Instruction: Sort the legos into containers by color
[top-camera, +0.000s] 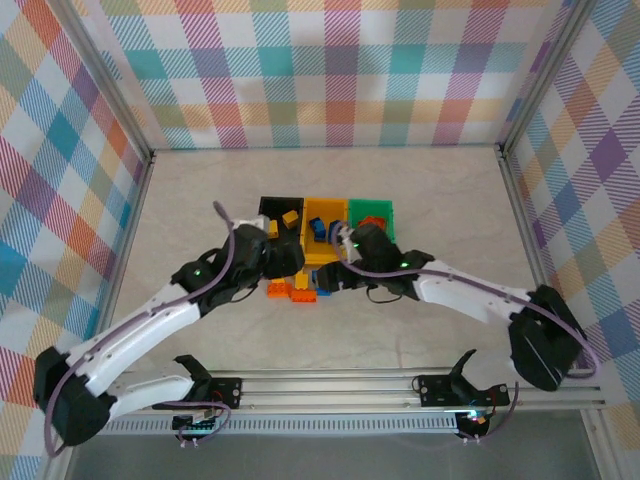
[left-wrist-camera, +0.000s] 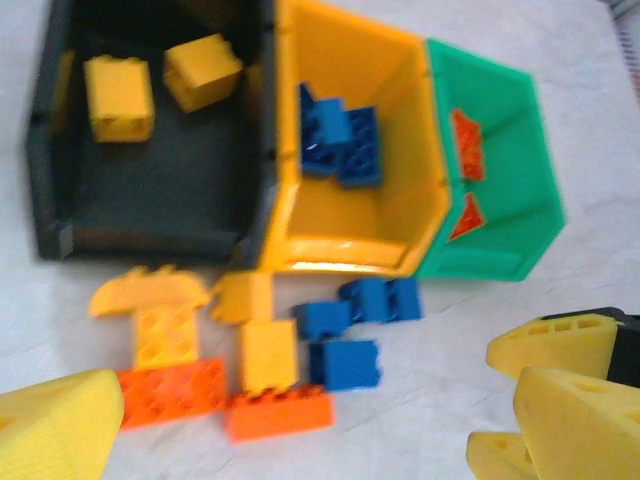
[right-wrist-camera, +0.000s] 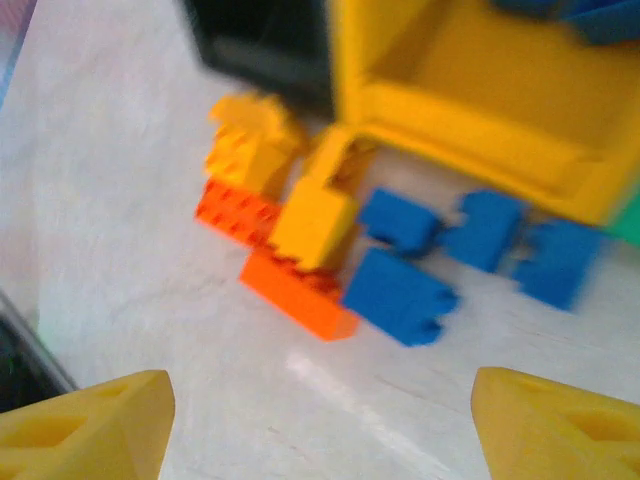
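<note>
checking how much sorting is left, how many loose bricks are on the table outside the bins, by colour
yellow bricks: 4 (blurry, so the two leftmost could be one piece)
orange bricks: 2
blue bricks: 4
total: 10 loose on the table

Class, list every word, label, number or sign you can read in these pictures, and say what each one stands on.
No readable text anywhere.
The black bin, yellow bin and green bin show no labels.
Any lettering on the bricks is too blurred to read.
</note>
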